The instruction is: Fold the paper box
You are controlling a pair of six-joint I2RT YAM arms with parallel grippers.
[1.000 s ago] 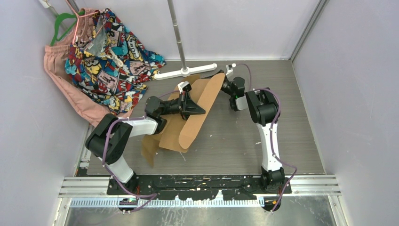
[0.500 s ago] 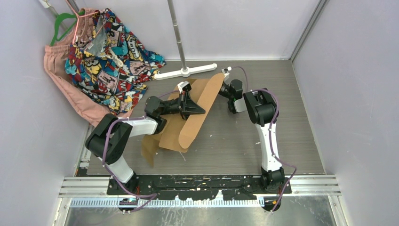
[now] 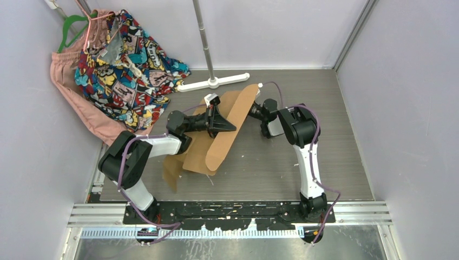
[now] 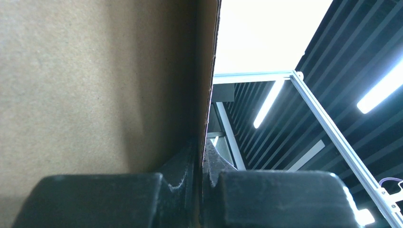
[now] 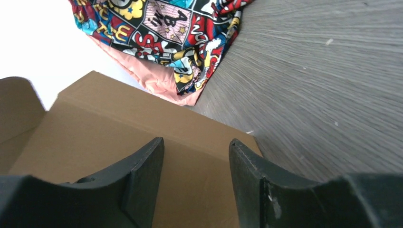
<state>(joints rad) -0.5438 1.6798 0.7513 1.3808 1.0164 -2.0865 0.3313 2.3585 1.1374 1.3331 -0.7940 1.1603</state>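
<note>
The paper box (image 3: 214, 149) is a brown corrugated cardboard sheet, only partly folded. One long flap with a rounded end stands up tilted, and the rest lies lower on the grey table (image 3: 335, 141). The box is between my two grippers. My left gripper (image 3: 226, 125) is clamped on it. In the left wrist view the two fingers (image 4: 178, 166) are pressed together, the thin cardboard edge rises from between them, and a wide panel fills everything to the left of them. My right gripper (image 3: 254, 110) is on the other side of the raised flap, just beside its upper part. In the right wrist view its fingers (image 5: 142, 180) stand apart with a clear gap, and a flat cardboard panel with a crease line lies directly in front of the fingertips. I cannot tell if the tips touch this panel. Beyond this gripper, past the cardboard, a comic-print garment (image 3: 122, 59) lies over a pink garment (image 3: 81, 108) near a green hanger (image 3: 73, 27). Close behind the box stands a metal pole on a white base (image 3: 214, 82).
</note>
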